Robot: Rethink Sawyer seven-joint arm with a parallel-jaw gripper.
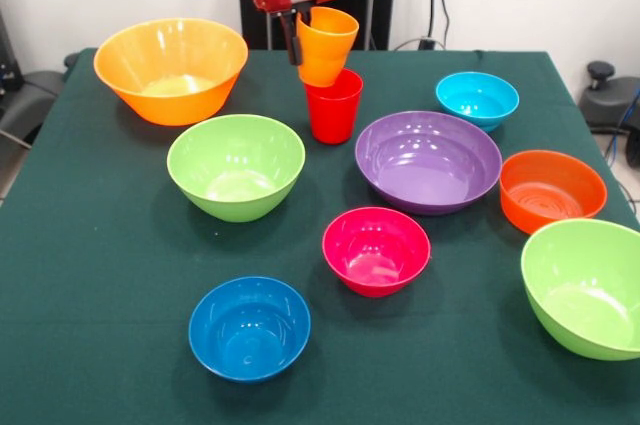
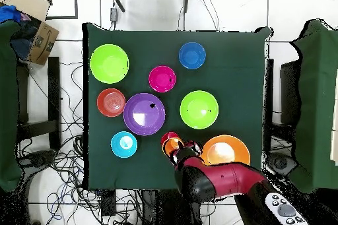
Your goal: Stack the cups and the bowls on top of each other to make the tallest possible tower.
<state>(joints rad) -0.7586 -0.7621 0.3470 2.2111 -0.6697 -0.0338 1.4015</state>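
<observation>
jaws (image 1: 297, 43) gripping orange cup (image 1: 325, 45) by rim | cup tilted, bottom over red cup (image 1: 333, 105) below jaws | overhead: arm (image 2: 221, 181) hides grip

Colours showing across the dark green table (image 1: 100, 275)

A yellow-orange bowl (image 1: 171, 69) is sitting at the far left corner in the front view, an orange cup (image 1: 325, 45) is tilting over a red cup (image 1: 333, 105) by the far edge, and a light blue bowl (image 1: 477, 98) is lying toward the far right. Two lime green bowls (image 1: 236, 165) (image 1: 586, 285), a purple bowl (image 1: 428, 160), an orange bowl (image 1: 552, 189), a pink bowl (image 1: 376, 249) and a dark blue bowl (image 1: 249, 327) are filling the rest. The arm (image 2: 221, 181) is showing red and black.
</observation>
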